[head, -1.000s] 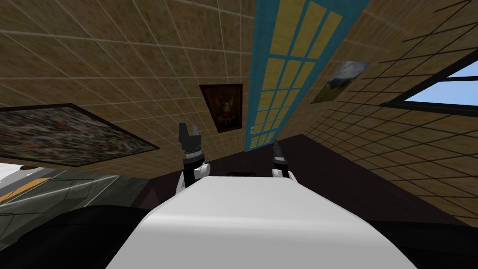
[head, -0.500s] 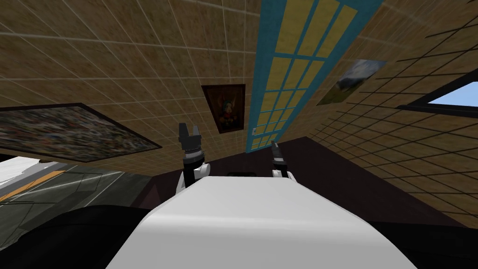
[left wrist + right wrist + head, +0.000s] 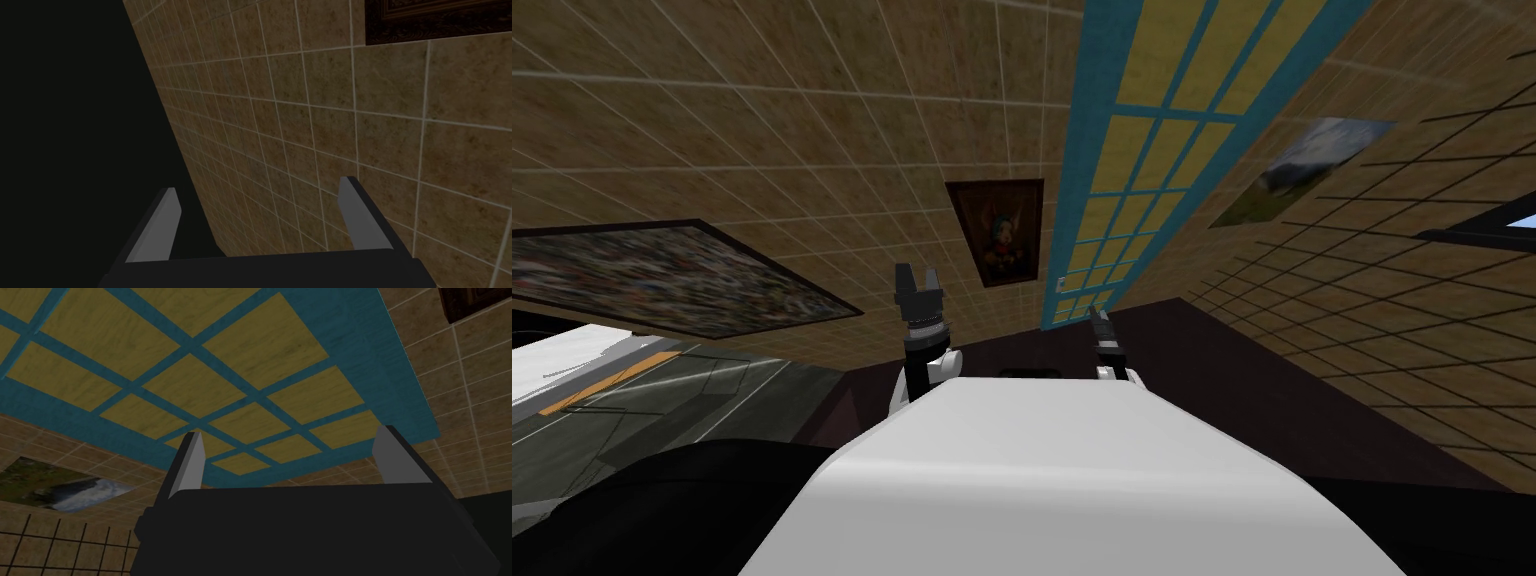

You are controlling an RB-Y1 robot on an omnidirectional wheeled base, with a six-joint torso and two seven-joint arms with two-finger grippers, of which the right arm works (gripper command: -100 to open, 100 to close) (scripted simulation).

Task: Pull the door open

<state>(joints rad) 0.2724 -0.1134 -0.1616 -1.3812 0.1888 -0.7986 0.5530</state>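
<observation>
The door [image 3: 1152, 150] has a teal frame and grid with yellow panels and stands shut in the tiled wall ahead, slightly to the right. A small pale handle [image 3: 1061, 284] sits on its left stile, low down. My right gripper [image 3: 1095, 315] is raised in front of the door's lower edge, short of it; in the right wrist view its fingers [image 3: 192, 458] stand open with the door's panels [image 3: 280, 348] beyond them. My left gripper [image 3: 916, 275] is up before the tiled wall left of the door, open and holding nothing [image 3: 260, 220].
A dark framed picture [image 3: 999, 232] hangs just left of the door and a landscape picture [image 3: 1302, 170] to its right. A long picture [image 3: 662, 280] is on the left wall above a grey surface [image 3: 662, 390]. The floor [image 3: 1232, 380] is dark. A window [image 3: 1497, 220] is at far right.
The whole head view has shifted: the door looks larger and further right, the window has slid towards the right edge. My right gripper has edged slightly down and left in the head view.
</observation>
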